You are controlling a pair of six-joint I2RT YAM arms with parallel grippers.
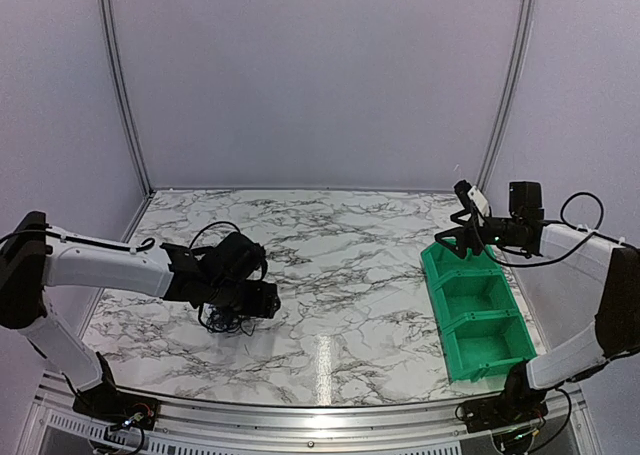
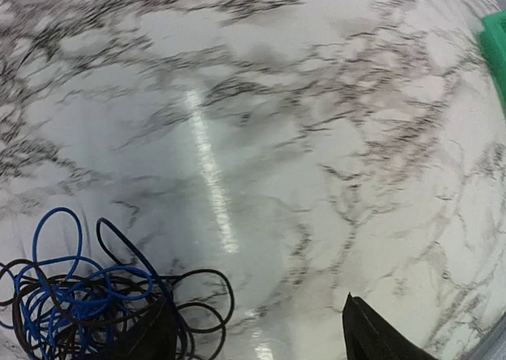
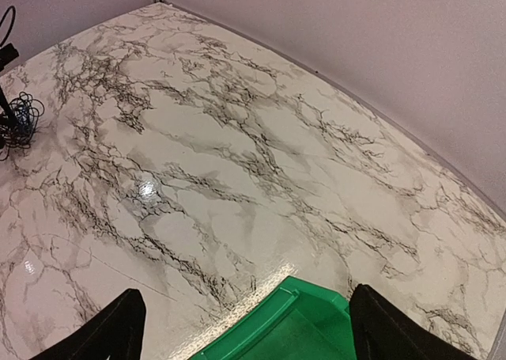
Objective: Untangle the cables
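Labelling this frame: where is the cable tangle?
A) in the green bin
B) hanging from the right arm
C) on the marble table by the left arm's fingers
C: the cables lie on the table beside the left gripper, far from the green bin.

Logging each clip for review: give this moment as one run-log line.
left gripper: open, one side against cables | right gripper: open, empty, above green bin | cables: tangled
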